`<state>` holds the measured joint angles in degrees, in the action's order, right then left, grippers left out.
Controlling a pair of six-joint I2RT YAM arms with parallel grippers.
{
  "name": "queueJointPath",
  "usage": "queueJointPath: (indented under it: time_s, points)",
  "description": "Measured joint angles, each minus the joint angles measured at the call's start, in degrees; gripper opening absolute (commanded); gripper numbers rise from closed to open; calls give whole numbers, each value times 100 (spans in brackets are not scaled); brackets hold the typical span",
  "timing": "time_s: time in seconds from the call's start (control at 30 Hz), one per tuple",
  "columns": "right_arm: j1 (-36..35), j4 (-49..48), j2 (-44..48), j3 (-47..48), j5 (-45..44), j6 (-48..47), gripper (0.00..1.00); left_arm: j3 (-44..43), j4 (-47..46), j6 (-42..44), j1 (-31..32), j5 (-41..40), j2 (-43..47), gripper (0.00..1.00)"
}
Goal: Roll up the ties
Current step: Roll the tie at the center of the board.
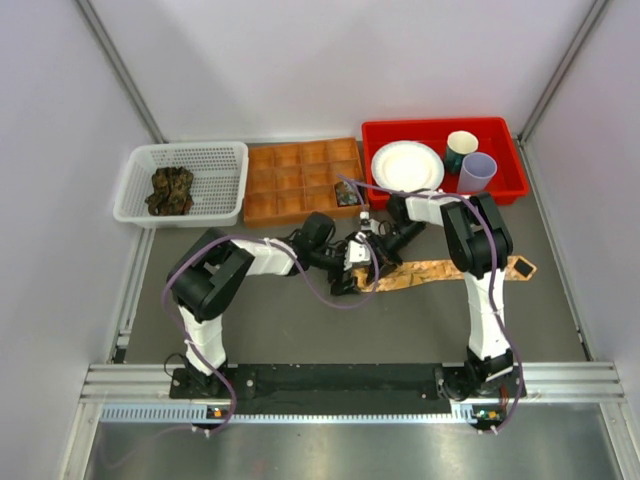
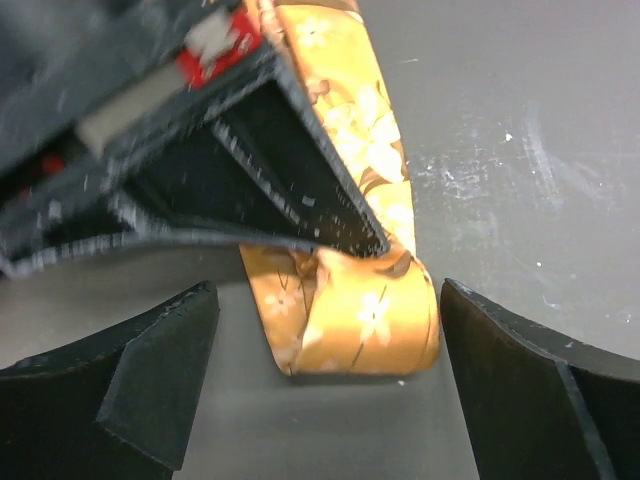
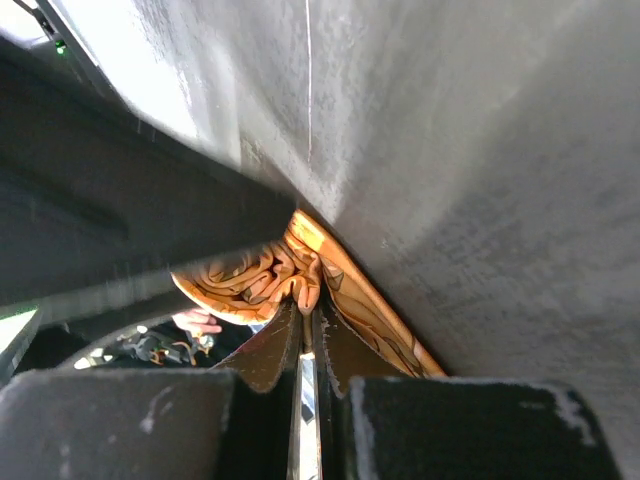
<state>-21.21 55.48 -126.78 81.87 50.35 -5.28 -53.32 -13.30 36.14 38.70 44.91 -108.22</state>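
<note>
The tan-orange tie [image 1: 440, 270] lies on the grey table, its left end partly rolled. My right gripper [image 1: 372, 252] is shut on a fold of that rolled end [image 3: 250, 275], with its own tips [image 3: 311, 310] pinching the fabric. My left gripper [image 1: 347, 277] is open. In the left wrist view its jaws stand apart on either side of the tie's curled end [image 2: 350, 320], not touching it, with the gripper [image 2: 325, 335] low over the table. Dark green-brown ties [image 1: 170, 190] lie bunched in the white basket. One rolled dark tie [image 1: 347, 196] sits in a tray compartment.
A white basket [image 1: 215, 160] stands at the back left and a brown compartment tray [image 1: 290, 180] beside it. A red bin [image 1: 500, 135] at the back right holds a white plate [image 1: 405, 165] and two cups [image 1: 461, 150]. Both arms' cables cross near the tie.
</note>
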Motion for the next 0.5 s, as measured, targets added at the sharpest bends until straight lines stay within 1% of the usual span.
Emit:
queueJointPath:
  time_s: [0.03, 0.13, 0.17, 0.2, 0.23, 0.27, 0.37, 0.4, 0.5]
  points:
    - [0, 0, 0, 2, -2, 11, 0, -111, 221, 133, 35, -46, 7, 91]
    - [0, -2, -4, 4, -4, 39, 0, -409, 876, 667, 98, -155, 20, 76]
    - [0, 0, -4, 7, -4, 42, 0, -435, 1047, 822, 96, -179, 28, 61]
    - [0, -2, -4, 7, -7, 42, 0, -448, 1180, 922, 94, -181, 35, 58]
    - [0, 0, -4, 7, -7, 44, 0, -468, 1353, 1025, 94, -188, 35, 58]
    - [0, -2, -4, 7, -7, 46, 0, -485, 1488, 1108, 87, -142, 35, 63]
    - [0, -2, -4, 7, -9, 52, 0, -619, 1814, 1335, 85, -107, 35, 68]
    - [0, -4, -4, 7, -9, 55, 0, -664, 1897, 1373, 87, -105, 35, 73]
    - [0, -4, -4, 7, -11, 57, 0, -752, 2033, 1462, 87, -103, 35, 73]
